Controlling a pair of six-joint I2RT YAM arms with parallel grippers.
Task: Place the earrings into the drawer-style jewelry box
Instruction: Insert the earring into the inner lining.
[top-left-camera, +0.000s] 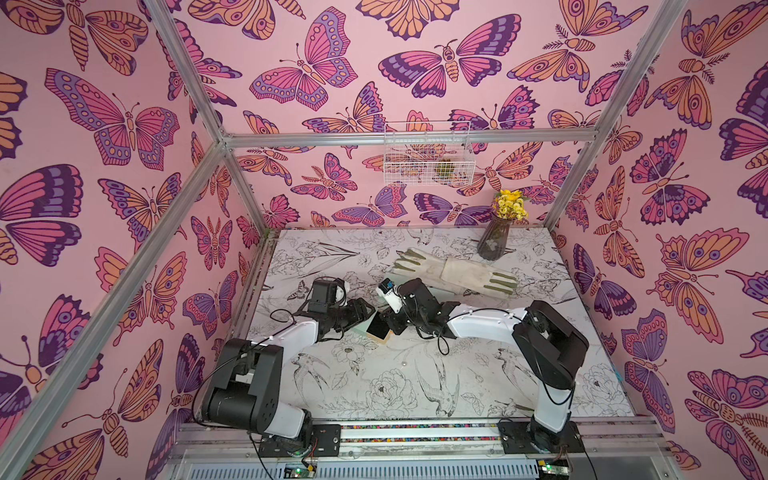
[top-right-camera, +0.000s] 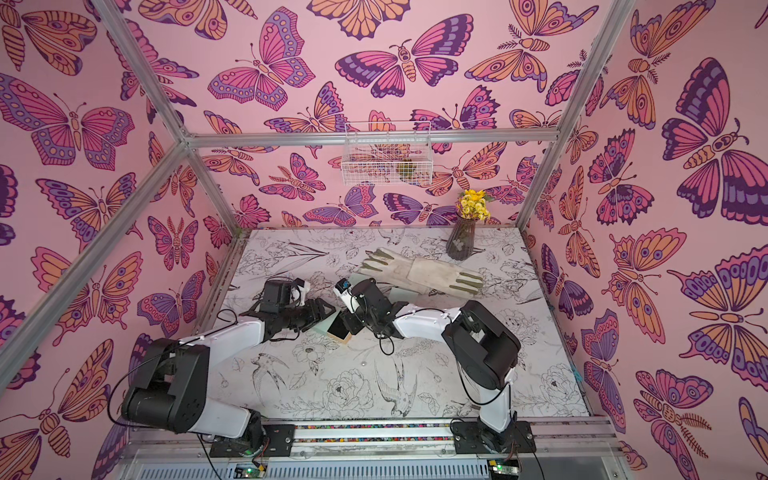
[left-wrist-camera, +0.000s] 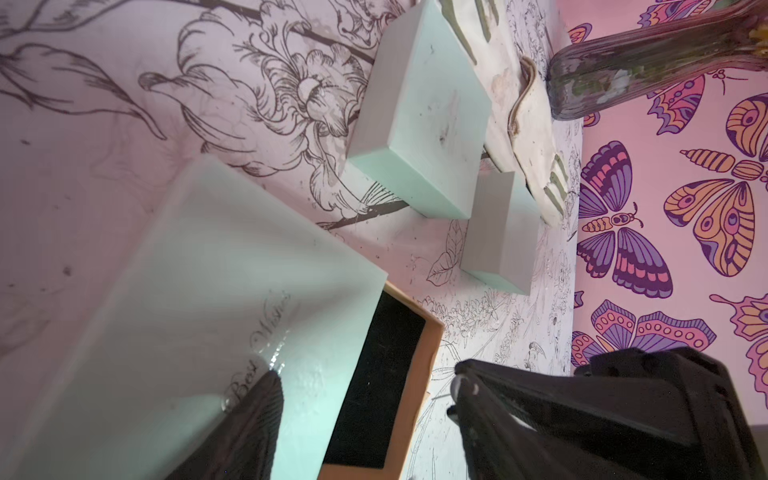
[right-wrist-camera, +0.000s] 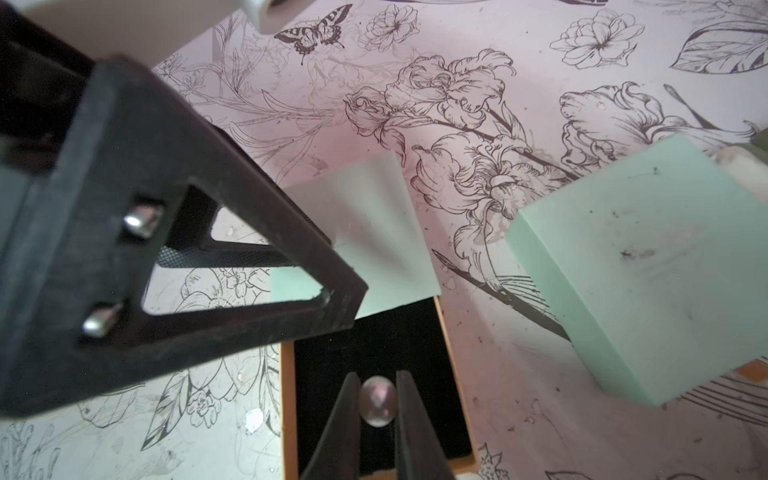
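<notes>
The jewelry box lies mid-table: a mint sleeve (left-wrist-camera: 199, 299) with its tan-rimmed, black-lined drawer (left-wrist-camera: 382, 374) pulled out, seen in both top views (top-left-camera: 380, 331). My right gripper (right-wrist-camera: 376, 399) is shut on a round pearly earring (right-wrist-camera: 376, 403), held just over the drawer's black lining (right-wrist-camera: 374, 340). My left gripper (left-wrist-camera: 363, 376) stands open astride the box. One of its fingers (left-wrist-camera: 249, 419) lies on the sleeve's top and the other sits beyond the drawer's rim.
Two more mint boxes (left-wrist-camera: 419, 112) (left-wrist-camera: 498, 232) sit just behind the open one. Further back lie a pair of pale gloves (top-left-camera: 455, 272) and a dark vase of yellow flowers (top-left-camera: 494, 239). A white wire basket (top-left-camera: 428, 153) hangs on the back wall.
</notes>
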